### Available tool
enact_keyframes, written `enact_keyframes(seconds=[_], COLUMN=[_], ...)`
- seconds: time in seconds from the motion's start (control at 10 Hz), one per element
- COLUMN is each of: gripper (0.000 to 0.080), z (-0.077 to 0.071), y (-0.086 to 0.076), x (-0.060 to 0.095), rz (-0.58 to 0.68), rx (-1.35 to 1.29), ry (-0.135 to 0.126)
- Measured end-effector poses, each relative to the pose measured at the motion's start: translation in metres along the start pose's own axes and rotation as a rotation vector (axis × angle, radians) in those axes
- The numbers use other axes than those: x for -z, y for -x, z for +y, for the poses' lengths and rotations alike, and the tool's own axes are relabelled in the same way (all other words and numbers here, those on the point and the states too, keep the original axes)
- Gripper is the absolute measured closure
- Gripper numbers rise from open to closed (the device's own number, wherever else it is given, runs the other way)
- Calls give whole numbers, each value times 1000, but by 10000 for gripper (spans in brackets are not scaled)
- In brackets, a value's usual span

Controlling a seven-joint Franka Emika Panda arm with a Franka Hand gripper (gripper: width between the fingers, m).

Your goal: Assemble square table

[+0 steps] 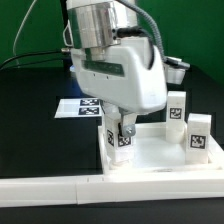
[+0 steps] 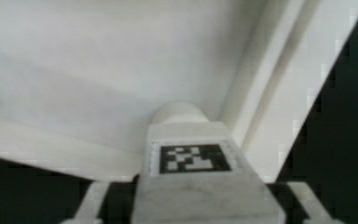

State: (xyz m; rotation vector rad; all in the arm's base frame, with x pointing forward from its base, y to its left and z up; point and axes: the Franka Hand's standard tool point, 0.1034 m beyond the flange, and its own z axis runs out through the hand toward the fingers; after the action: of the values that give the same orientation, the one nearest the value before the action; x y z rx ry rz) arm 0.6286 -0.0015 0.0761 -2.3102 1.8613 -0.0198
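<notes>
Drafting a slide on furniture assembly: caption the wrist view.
Claw holding a tagged white leg upright over the tabletop, near its raised rim.

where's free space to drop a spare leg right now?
Free: the black table on the exterior view's left, beside the marker board, and the tabletop middle between the legs. Crowded: the tabletop corner where the claw holds a leg, and the exterior view's right edge with two upright legs.
</notes>
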Motion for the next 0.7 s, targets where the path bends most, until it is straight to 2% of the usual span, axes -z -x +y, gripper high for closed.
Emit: enact_keyframes(seconds=[0.2,0.3,0.4,0.5,0.6,0.7], gripper=[514,335,335,209,161,161], z=[-1,-1,-1,-1,-3,-4], y=[0,1,3,-1,1,9], x=[0,-1,-2,-1,1,0], rz=[-3,5,21,31,40,46], rx=[-21,22,120,341,521,634], ry=[-3,-12,-26,-27,-20,-12])
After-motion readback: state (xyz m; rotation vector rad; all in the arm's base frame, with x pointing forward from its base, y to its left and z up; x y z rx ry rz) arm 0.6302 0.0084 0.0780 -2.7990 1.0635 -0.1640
